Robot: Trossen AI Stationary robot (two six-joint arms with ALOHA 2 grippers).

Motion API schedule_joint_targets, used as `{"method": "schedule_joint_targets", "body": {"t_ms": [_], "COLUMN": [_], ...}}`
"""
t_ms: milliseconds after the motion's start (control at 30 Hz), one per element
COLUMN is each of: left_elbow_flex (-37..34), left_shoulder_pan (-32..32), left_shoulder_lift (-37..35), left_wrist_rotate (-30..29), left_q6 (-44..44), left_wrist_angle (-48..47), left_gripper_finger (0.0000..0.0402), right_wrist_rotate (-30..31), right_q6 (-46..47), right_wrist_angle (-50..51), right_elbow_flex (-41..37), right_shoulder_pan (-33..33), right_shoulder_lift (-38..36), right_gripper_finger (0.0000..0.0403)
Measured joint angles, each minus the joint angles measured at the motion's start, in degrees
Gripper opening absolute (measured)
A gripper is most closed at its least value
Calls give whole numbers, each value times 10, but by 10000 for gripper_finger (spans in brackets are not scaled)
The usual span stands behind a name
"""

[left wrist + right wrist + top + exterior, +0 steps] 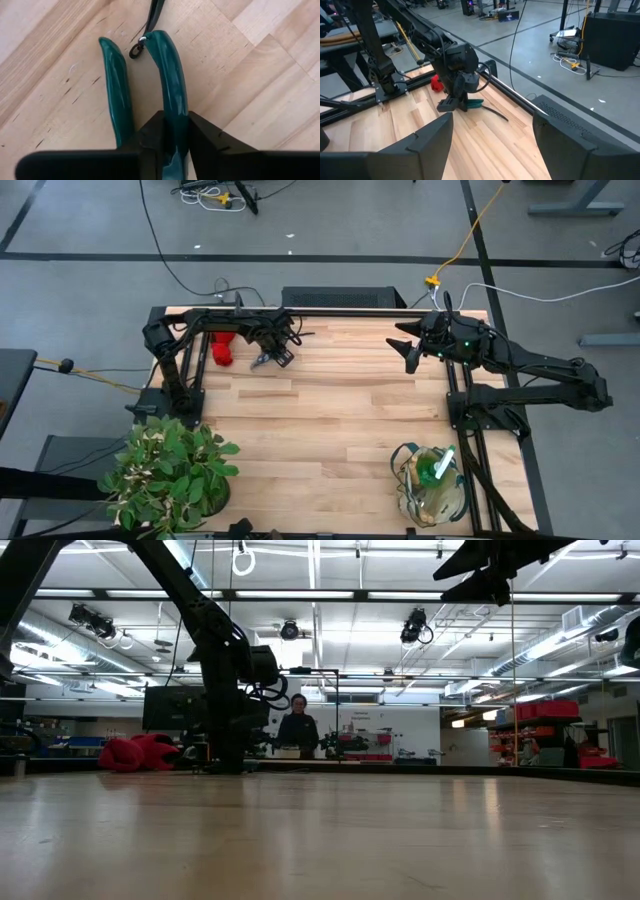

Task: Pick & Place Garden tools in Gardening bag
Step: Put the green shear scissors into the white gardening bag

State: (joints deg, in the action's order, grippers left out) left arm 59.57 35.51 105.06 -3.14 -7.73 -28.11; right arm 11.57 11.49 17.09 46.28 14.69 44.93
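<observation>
Left gripper [172,150] low on the tabletop [340,410], just beside the red gloves [223,348], jaws pinching one green handle of the pruning shears [167,75]. Advice: seat the grip before lifting. Gardening bag [432,485] well apart; right gripper [410,352] waits, jaws spread.

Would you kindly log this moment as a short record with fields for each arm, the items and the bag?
left tool: down at the table's far-left part, fingers either side of one green handle of the pruning shears, closing on it
right tool: raised above the far-right area, open, empty
red gloves: on the table beside the left arm
gardening bag: near-right corner, a green-and-white item inside
potted plant: near-left corner
</observation>
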Motion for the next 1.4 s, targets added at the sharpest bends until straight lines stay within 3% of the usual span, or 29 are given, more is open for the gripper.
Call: {"method": "schedule_joint_targets", "body": {"t_ms": [467,700,1400], "left_elbow_flex": [-1,20,221], "left_shoulder_pan": [0,0,-4], "left_shoulder_lift": [-5,-24,-24], "left_wrist_rotate": [0,39,175], "left_q6": [0,0,37], "left_wrist_angle": [0,-5,-13], "left_gripper_finger": [63,64,63], "right_wrist_rotate": [0,0,-2], "right_q6": [-5,-5,-4], "right_wrist_angle": [-2,-2,-4], "right_elbow_flex": [0,0,0], "right_shoulder_pan": [0,0,0], "right_shoulder_lift": [0,0,0], "right_gripper_finger": [277,277,277]}}
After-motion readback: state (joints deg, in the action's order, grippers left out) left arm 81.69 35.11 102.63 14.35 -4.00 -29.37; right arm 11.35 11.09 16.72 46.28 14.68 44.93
